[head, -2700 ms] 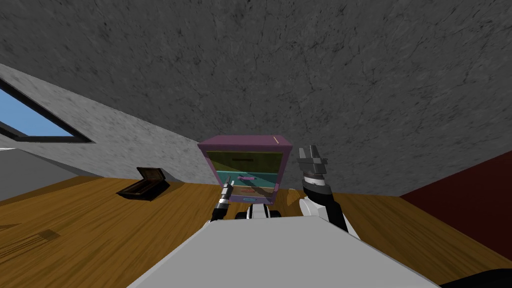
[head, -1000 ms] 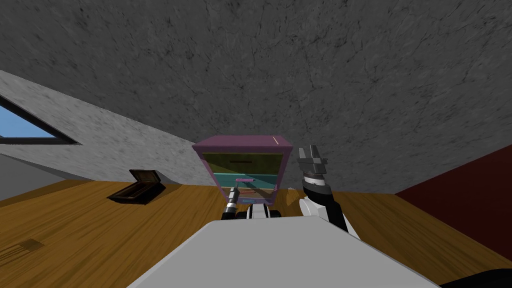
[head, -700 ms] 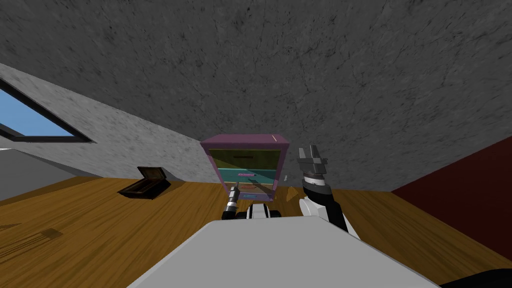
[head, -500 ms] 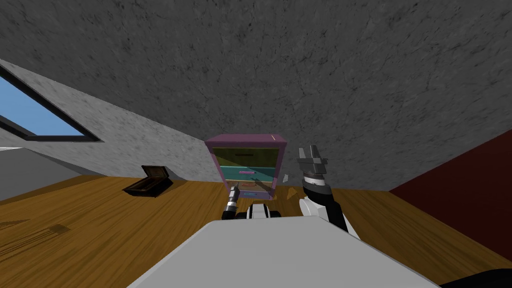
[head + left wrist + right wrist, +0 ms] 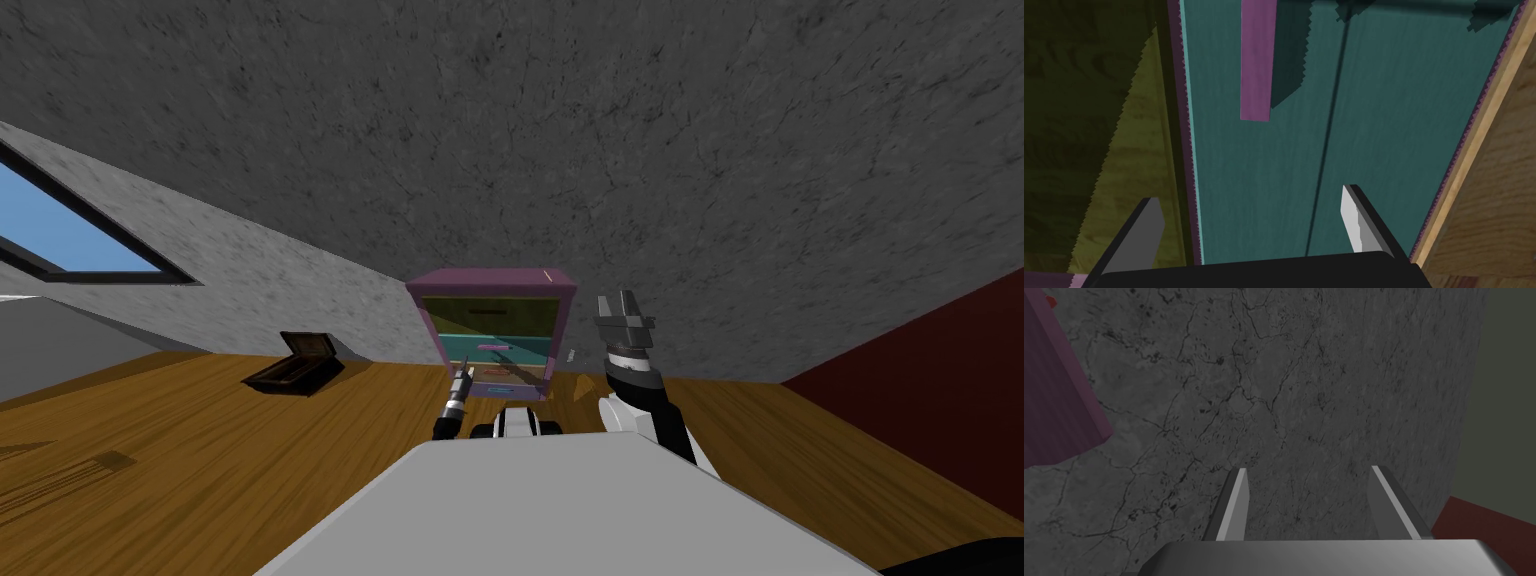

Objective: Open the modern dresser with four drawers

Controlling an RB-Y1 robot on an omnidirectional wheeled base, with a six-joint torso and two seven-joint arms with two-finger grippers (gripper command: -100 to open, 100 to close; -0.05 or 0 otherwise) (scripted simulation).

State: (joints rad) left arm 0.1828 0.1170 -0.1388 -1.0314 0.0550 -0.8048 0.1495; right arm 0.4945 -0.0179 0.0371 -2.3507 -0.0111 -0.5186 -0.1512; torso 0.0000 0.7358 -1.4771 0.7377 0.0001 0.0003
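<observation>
No drawer of the dresser [image 5: 490,290] at 12 o'clock looks pulled yet. The left gripper [image 5: 1250,195], wide and empty, faces the teal drawer [image 5: 1374,100], with its handle [image 5: 1255,60] ungrasped. The right gripper [image 5: 622,298] hangs wide at 1 o'clock.

Purple-framed box-shaped dresser [image 5: 490,283]: olive-yellow top drawer [image 5: 490,317], teal second drawer [image 5: 1349,110] with purple bar handle [image 5: 1255,60]. Wood-grain brown floor [image 5: 200,450]. Cracked dark grey wall [image 5: 600,150]. Dark brown open box [image 5: 295,366] at 9 o'clock from the dresser.

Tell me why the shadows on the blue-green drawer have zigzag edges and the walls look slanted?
Left wrist view: the purple handle casts a shadow on the teal drawer front, its edge drawn in jagged steps. Head view: the wide lens splays the grey wall, so the slant is the camera's.
</observation>
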